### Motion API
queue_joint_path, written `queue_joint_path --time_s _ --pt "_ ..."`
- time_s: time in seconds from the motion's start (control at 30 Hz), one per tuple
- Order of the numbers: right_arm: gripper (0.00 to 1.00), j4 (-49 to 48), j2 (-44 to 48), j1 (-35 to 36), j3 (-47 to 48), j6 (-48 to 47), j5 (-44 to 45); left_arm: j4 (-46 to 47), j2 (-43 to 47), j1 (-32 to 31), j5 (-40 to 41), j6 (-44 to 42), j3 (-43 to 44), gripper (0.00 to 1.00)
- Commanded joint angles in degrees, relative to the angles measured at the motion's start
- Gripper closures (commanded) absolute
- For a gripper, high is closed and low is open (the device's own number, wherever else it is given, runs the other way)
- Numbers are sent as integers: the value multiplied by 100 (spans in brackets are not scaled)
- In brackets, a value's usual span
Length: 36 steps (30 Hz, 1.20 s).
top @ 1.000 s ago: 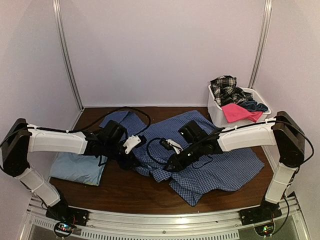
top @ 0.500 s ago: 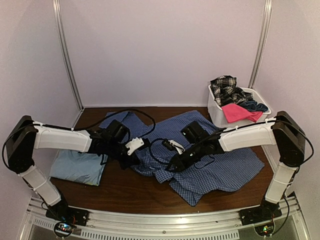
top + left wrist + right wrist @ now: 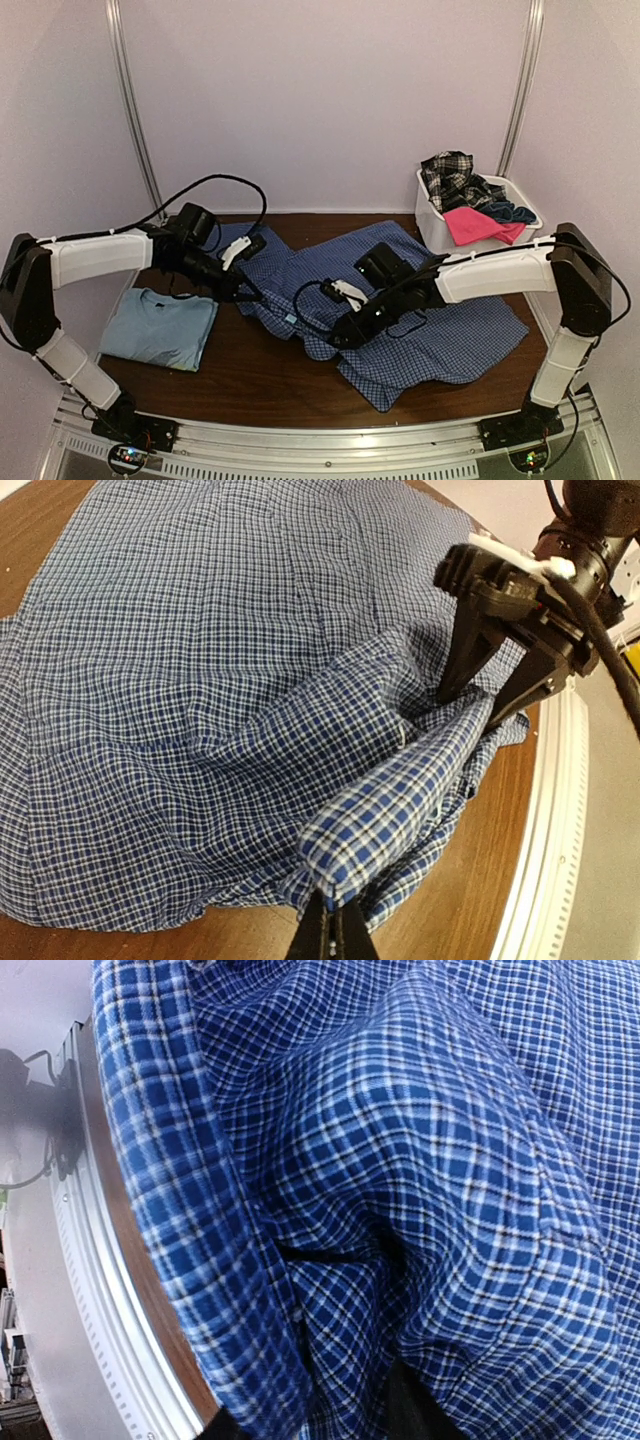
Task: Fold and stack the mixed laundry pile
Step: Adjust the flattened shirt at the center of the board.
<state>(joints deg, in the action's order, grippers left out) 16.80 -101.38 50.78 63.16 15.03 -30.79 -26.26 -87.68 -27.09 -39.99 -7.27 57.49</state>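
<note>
Two grippers: both are placed on the left part of the blue check shirt (image 3: 440, 335), near each other.
State of left gripper (image 3: 335, 930): it is clenched on a raised fold at the shirt edge, and the cloth is pinched between the tips.
State of right gripper (image 3: 472, 708): its jaws are seen parted, with the tips set into a fold; nothing seems to be gripped.
Place of shirt: it is lying crumpled over the middle of the table (image 3: 260, 375), just beside the folded light blue T-shirt (image 3: 160, 328).
Rest of pile: the plaid piece (image 3: 447, 172), the pink piece (image 3: 475, 225) and the dark navy pieces (image 3: 508, 212) are kept in the white basket (image 3: 432, 232).
Step in hand: the shirt is judged to be in spreading, before any fold is made.
Advice: the pinched edge should be drawn outward low and slowly, so that the folded T-shirt is not disturbed. Only one layer should be taken by the right gripper, at an opposite edge, and the cloth should be pulled tight between both.
</note>
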Motion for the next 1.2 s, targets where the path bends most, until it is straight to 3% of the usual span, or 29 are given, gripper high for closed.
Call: queue_joint_path --time_s 0.0,0.1,0.13,0.23,0.33,0.43,0.53,0.6,0.77,0.93,1.17 --pt "41 649 605 -14 157 -164 -360 -1224 56 77 822 -1466 314 96" --pt "15 790 1302 -267 168 -152 -470 -1486 229 76 1437 -1760 305 80" --pt "12 824 1494 -419 138 -154 -464 -1431 343 73 1502 -1730 275 74" --pt "11 1131 1817 -976 36 -286 -465 -1217 658 94 1610 -1456 257 60" --pt "14 1552 1857 -1463 -72 -516 -244 -504 838 142 1743 -520 166 47" --pt "18 2006 1762 -1772 -163 -733 228 117 382 143 2140 791 347 51" --pt "26 2408 1567 -2192 -325 -877 627 -40 -533 111 2252 1807 955 62" --pt "30 2537 1476 -2382 -509 -947 853 -135 -1055 -7 2368 2219 1228 63" --pt "38 2592 1117 -2464 -614 -793 1035 -715 -2256 -244 2717 2552 1828 65" --pt "44 2415 648 -2349 -835 -457 456 -1428 -3343 -150 3105 2521 2634 70" --pt "47 1837 140 -1605 -1061 152 -428 -2338 -4979 262 3601 2313 4972 75"
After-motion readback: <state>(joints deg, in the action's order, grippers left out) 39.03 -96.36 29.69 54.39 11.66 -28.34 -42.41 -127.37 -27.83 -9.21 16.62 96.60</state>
